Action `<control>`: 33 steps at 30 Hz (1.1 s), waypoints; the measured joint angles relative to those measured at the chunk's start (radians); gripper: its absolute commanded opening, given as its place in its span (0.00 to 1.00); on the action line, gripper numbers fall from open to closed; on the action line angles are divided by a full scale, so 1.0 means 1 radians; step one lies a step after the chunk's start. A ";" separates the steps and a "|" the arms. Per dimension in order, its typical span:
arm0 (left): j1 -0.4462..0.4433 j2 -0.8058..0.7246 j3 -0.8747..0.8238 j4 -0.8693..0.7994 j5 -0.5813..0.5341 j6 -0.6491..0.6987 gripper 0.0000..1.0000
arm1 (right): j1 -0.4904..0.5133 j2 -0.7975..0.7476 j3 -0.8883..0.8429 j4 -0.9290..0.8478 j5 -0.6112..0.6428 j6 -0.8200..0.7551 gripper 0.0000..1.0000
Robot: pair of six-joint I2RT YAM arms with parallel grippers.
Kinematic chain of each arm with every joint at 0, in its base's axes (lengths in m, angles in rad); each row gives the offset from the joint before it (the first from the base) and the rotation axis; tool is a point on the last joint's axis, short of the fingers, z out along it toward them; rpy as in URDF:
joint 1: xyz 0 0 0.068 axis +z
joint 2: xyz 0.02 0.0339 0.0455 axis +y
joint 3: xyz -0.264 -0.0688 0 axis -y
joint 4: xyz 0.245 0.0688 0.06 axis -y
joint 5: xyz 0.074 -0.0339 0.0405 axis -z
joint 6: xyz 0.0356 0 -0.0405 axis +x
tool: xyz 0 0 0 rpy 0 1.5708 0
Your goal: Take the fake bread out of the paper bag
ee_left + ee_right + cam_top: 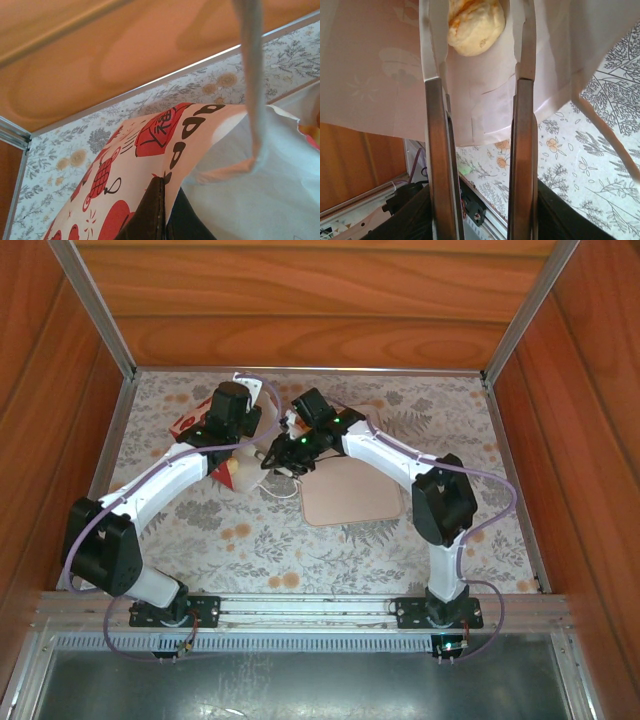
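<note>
Left gripper [164, 210]: clamped tight on the rim of the paper bag [145, 145], raised above the table, left of centre.
Right gripper [477, 55]: jaws partly apart, reaching into the bag's white mouth.
Fake bread [475, 22]: one pale golden bun between the right fingertips; whether they press it cannot be told.

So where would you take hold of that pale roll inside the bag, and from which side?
Probably across the round middle of the roll, coming straight in through the open mouth of the paper bag. It bulges evenly, lies between the open fingers of the right gripper, and bag walls close off the other sides.
</note>
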 measured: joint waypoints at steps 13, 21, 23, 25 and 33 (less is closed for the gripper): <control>0.000 0.000 0.000 0.000 -0.006 0.002 0.00 | 0.020 0.026 0.091 -0.073 -0.002 -0.056 0.54; 0.000 0.000 0.000 0.000 -0.005 -0.011 0.00 | 0.032 0.060 0.091 -0.134 -0.016 -0.097 0.56; 0.000 0.000 0.000 0.000 -0.005 -0.016 0.00 | 0.035 0.071 0.092 -0.144 -0.022 -0.105 0.57; 0.000 0.000 0.000 0.000 -0.005 -0.020 0.00 | 0.035 0.076 0.095 -0.153 -0.026 -0.115 0.57; 0.000 0.000 0.000 0.000 -0.005 -0.027 0.00 | 0.037 0.105 0.146 -0.175 -0.068 -0.137 0.56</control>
